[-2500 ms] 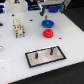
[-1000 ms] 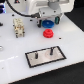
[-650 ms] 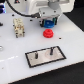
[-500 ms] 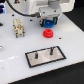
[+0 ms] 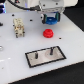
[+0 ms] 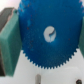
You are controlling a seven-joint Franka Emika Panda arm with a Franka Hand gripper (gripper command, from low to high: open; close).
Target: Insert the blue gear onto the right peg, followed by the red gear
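In the exterior view my gripper (image 5: 51, 20) hangs at the back of the white table, shut on the blue gear (image 5: 52, 18), which shows between the fingers. The wrist view is filled by the blue gear (image 6: 47, 42), its toothed rim and centre hole facing the camera, with a green finger pad (image 6: 8, 41) pressed against its edge. The small red gear (image 5: 48, 33) lies on the table just in front of the gripper. The grey black-edged plate (image 5: 57, 55) sits nearer the front, with the right peg (image 5: 50, 50) and its left twin (image 5: 37, 54) upright and bare.
A beige blocky part (image 5: 18, 26) stands on the table at the exterior view's left. A dark upright fixture (image 5: 3, 10) is at the back left corner. The table's front edge runs close below the plate.
The gripper came down over the blue gear and closed on it. Since half a second ago it has shifted slightly toward the exterior view's right with the gear in it.
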